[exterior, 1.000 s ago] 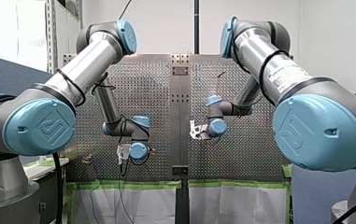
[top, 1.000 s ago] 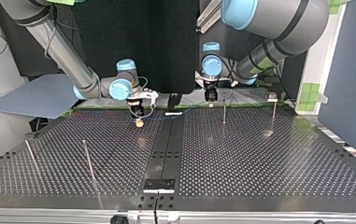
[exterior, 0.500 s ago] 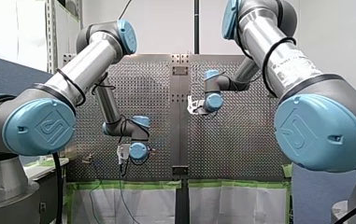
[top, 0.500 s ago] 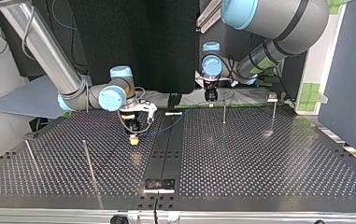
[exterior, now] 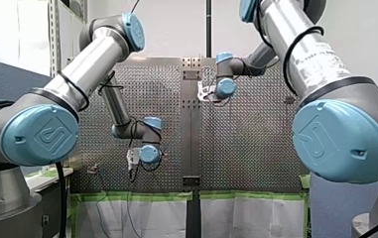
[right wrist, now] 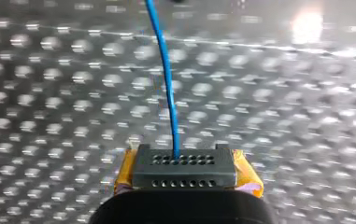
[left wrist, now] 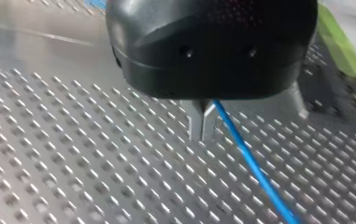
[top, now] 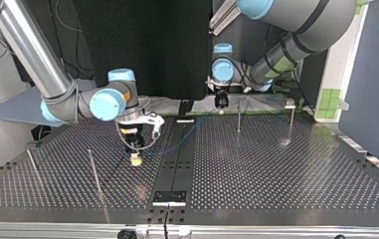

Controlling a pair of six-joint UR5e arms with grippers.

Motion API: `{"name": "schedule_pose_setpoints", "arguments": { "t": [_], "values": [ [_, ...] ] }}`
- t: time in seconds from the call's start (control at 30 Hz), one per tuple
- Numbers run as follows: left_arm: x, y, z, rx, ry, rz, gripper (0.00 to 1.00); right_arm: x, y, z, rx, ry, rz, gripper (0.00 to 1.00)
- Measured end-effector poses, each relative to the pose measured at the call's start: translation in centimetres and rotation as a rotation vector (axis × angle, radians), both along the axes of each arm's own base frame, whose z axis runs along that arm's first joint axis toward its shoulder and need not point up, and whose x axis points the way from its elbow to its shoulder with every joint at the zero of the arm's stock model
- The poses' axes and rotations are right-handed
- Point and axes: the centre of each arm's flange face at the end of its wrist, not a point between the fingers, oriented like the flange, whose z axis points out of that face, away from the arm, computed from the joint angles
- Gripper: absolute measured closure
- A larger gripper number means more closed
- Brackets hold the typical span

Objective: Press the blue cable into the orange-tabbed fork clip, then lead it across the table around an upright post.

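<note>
The blue cable (top: 187, 133) sags across the table's dark middle strip between my two grippers. My right gripper (top: 136, 158), with yellow pads, is shut on one part of it, low over the plate; in the right wrist view the cable (right wrist: 164, 70) runs straight out from the pads of that gripper (right wrist: 184, 161). My left gripper (top: 220, 103) is at the far edge. Its metal fingers (left wrist: 197, 122) are shut on the cable (left wrist: 251, 162), which trails off beside them. A small clip (top: 290, 103) sits at the far right, away from both grippers.
Thin upright posts stand on the perforated table: one post (top: 238, 117) next to my left gripper, another (top: 291, 121) by the clip, and two posts (top: 93, 170) (top: 32, 165) at the top view's near left. A black bracket (top: 169, 196) sits at the near middle.
My right gripper has carried the cable from the far edge toward the top view's near side and a little left, drawing it out. My left gripper stayed almost where it was.
</note>
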Motion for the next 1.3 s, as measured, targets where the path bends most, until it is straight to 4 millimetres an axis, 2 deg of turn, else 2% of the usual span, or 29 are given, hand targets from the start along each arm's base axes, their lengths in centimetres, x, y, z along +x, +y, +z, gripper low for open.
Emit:
{"name": "schedule_pose_setpoints", "arguments": {
  "t": [0.3,0.5,0.63,0.73,0.97,1.17,1.3],
  "values": [
    [0.4,-1.6,4.6,-0.101,-0.070,-0.069,1.00,-0.4,1.6,5.6,-0.064,-0.040,0.007,1.00],
    [0.7,-1.9,7.6,-0.146,-0.118,-0.078,1.00,-0.9,2.8,9.3,-0.108,-0.060,0.010,1.00],
    [0.8,-2.0,8.8,-0.161,-0.137,-0.080,1.00,-1.4,3.6,11.9,-0.140,-0.076,0.010,1.00],
    [0.7,-2.1,9.1,-0.164,-0.140,-0.083,1.00,-1.8,4.0,13.1,-0.156,-0.083,0.009,1.00],
    [0.5,-2.6,10.0,-0.193,-0.149,-0.097,1.00,-2.3,3.9,13.8,-0.164,-0.086,0.001,1.00],
    [0.3,-3.2,12.4,-0.251,-0.178,-0.139,1.00,-2.5,3.8,13.8,-0.162,-0.084,-0.003,1.00],
    [0.5,-3.8,14.7,-0.297,-0.206,-0.175,1.00,-2.8,3.6,13.7,-0.158,-0.081,-0.006,1.00]
  ]
}}
